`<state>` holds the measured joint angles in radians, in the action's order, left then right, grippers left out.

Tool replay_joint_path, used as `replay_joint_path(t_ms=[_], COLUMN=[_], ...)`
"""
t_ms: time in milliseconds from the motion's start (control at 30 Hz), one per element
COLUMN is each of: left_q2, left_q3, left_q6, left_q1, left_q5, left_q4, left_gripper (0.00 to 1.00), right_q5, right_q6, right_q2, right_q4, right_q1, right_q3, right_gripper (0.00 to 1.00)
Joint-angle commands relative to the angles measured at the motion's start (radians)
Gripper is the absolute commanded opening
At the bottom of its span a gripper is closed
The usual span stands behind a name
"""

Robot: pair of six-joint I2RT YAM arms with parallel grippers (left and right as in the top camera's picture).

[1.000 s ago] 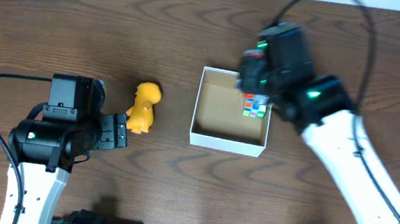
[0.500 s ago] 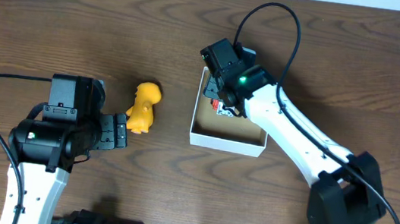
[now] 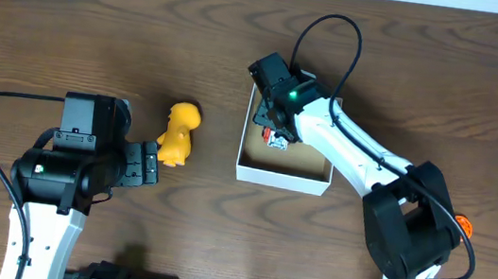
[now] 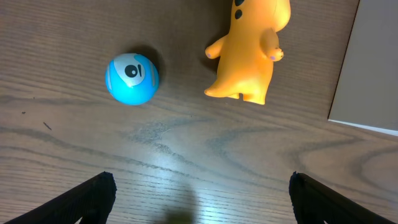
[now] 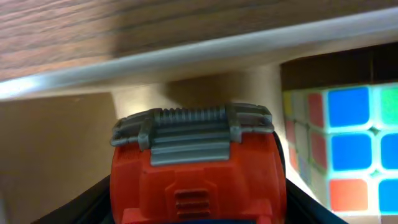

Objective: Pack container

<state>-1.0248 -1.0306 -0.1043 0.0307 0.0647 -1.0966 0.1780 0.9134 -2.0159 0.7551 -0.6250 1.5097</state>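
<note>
The container is a white box with a brown inside, right of the table's middle. My right gripper reaches down into its far left corner and is shut on a red toy vehicle with a grey grille. The box's white rim runs just behind the toy. A colour cube lies in the box to the toy's right. A yellow toy figure lies left of the box. My left gripper is open and empty just short of it. The left wrist view shows the figure.
A blue ball lies on the table left of the yellow figure; the overhead view does not show it. The box's white outer wall is right of the figure. A small orange object sits by the right arm's base.
My right arm has swung from the box's right side to its far left corner and lowered the red toy into it. The left arm has not moved.
</note>
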Motion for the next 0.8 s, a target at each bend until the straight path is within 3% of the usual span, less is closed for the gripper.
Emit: replay_joint_path(t_ms=[0, 33, 133, 367, 533, 767], left_q2=[0.0, 0.0, 0.0, 0.0, 0.0, 0.0], left_q3=[-0.019, -0.019, -0.019, -0.019, -0.019, -0.019], left_q6=[0.001, 0.001, 0.001, 0.001, 0.001, 0.001], left_q1=[-0.002, -0.002, -0.002, -0.002, -0.002, -0.002], left_q5=[0.0, 0.0, 0.0, 0.0, 0.0, 0.0], left_q4=[-0.003, -0.003, -0.003, -0.003, -0.003, -0.003], left_gripper=[0.91, 0.91, 0.91, 0.91, 0.91, 0.91], right_q5=[-0.007, -0.015, -0.029, -0.04, -0.04, -0.039], right_q6=[0.022, 0.022, 0.021, -0.027, -0.039, -0.039], right_q2=[-0.012, -0.013, -0.013, -0.013, -0.013, -0.011], right_q4=[0.0, 0.0, -0.002, -0.003, -0.004, -0.004], right_q1=[0.017, 0.019, 0.022, 0.022, 0.022, 0.022], right_q3=[0.008, 0.008, 0.008, 0.008, 0.008, 0.008], right_gripper=[0.07, 0.1, 0.37, 0.75, 0.86, 0.84])
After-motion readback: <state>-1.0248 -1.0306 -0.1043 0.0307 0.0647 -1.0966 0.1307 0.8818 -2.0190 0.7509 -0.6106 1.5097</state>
